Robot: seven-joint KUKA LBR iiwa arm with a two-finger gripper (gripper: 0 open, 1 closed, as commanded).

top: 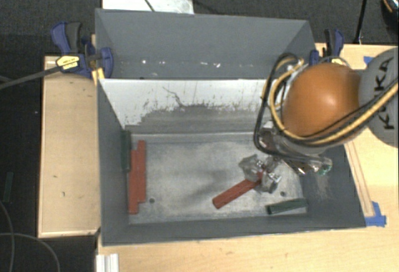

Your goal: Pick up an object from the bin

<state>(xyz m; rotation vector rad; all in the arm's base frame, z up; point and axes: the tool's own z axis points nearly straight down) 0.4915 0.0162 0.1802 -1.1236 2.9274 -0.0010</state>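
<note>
We see a slanted red bar (235, 193) lying flat, its upper end right at the gripper (266, 176); whether the gripper is closed on it we cannot tell. Nothing looks lifted yet. A dark green bar (287, 207) lies just in front of the gripper.

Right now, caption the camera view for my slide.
End effector low in the grey bin, at the upper end of a slanted red bar; a dark green bar lies near it.
</note>
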